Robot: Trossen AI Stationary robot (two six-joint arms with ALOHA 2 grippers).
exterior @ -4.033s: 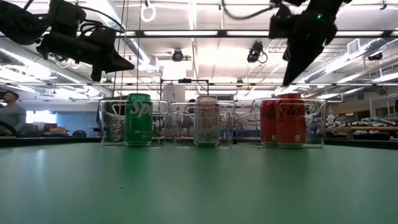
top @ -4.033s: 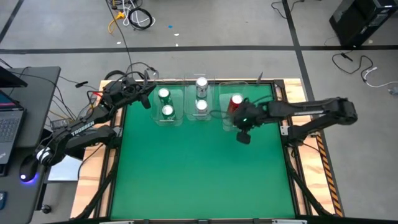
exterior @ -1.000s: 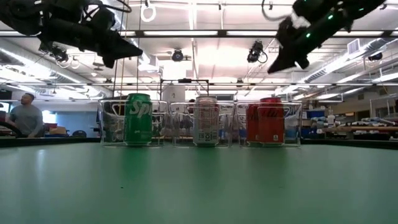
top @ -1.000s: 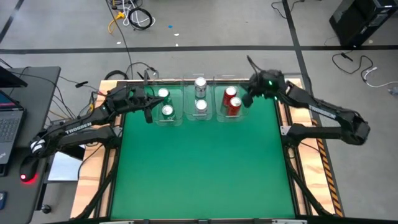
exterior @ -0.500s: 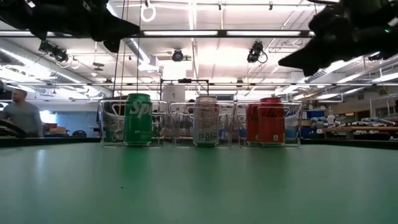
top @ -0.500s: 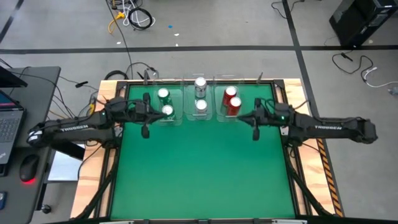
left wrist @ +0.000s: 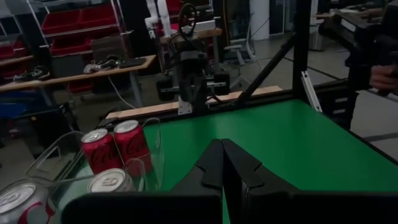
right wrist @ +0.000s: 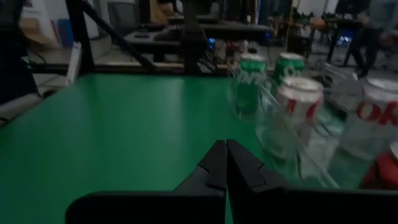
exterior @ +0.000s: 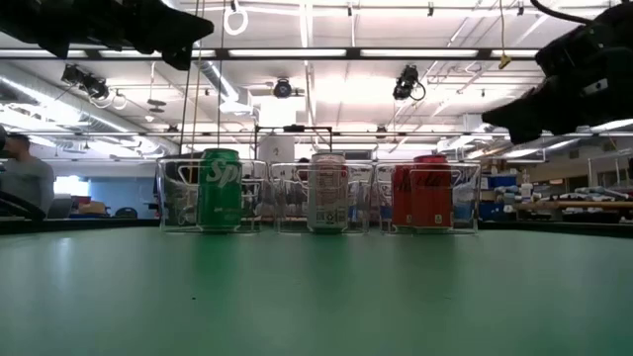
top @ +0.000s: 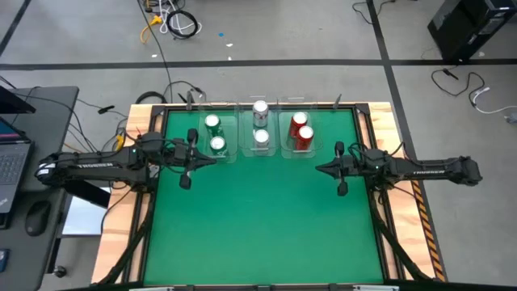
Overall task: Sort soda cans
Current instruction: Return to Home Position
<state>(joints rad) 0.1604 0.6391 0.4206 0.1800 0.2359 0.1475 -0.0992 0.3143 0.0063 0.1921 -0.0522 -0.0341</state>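
Observation:
Six soda cans stand upright in three clear trays along the table's far edge: two green cans (top: 214,133) on the left, two silver cans (top: 260,123) in the middle, two red cans (top: 302,128) on the right. In the low view the green can (exterior: 220,190), silver can (exterior: 327,192) and red can (exterior: 425,192) stand in a row. My left gripper (top: 215,158) is shut and empty, level, just near of the green cans' tray. My right gripper (top: 318,168) is shut and empty, level, near and right of the red cans' tray. Both fingertip pairs are closed (left wrist: 222,149) (right wrist: 224,152).
The clear trays (top: 235,156) sit side by side at the far edge. The green tabletop (top: 258,226) lies open toward the near edge. A wooden frame (top: 408,202) borders the table. A laptop (top: 12,158) and cables lie off the left side. A person (exterior: 20,183) stands far behind.
My right gripper has stayed at about the same height near the red cans' tray and turned; it now lies level, pointing at the table's left. My left gripper has swung toward the near edge and now points at the table's right. Both stayed shut.

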